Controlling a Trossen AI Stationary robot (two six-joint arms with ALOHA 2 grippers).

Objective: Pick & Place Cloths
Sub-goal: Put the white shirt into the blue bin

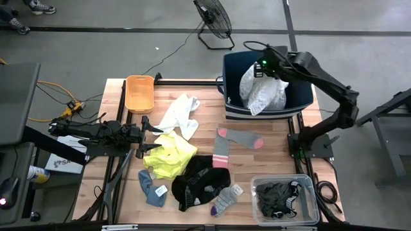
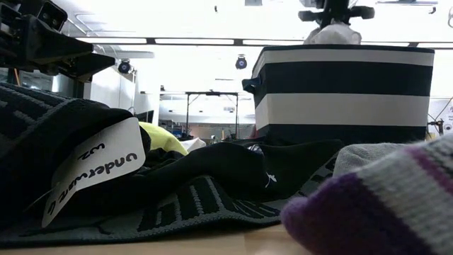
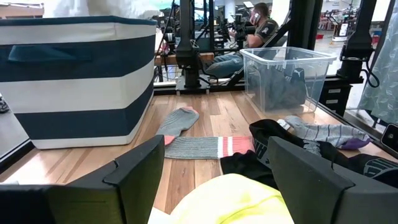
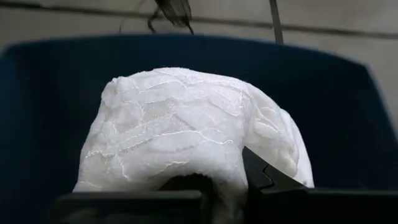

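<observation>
Two end effectors: the right end effector (image 1: 262, 69) pinches a white lace garment (image 1: 263, 93) over the striped navy tub (image 1: 302, 102), its fingertips hidden by fabric; the left end effector (image 1: 154, 136) hovers spread beside the neon yellow garment (image 1: 168, 156).

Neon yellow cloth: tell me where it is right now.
In the high view the neon yellow cloth lies left of the table's centre, just in front of the open left gripper, between the white cloth and the black cloth.

The right gripper (image 1: 262, 69) holds a white lacy cloth (image 1: 264, 93) over the navy striped tub (image 1: 233, 70). The left gripper (image 1: 149, 136) hovers with its fingers spread beside the neon yellow garment (image 1: 169, 155). A grey sock with pink ends (image 1: 232, 140) lies mid-counter (image 1: 276, 154).
</observation>
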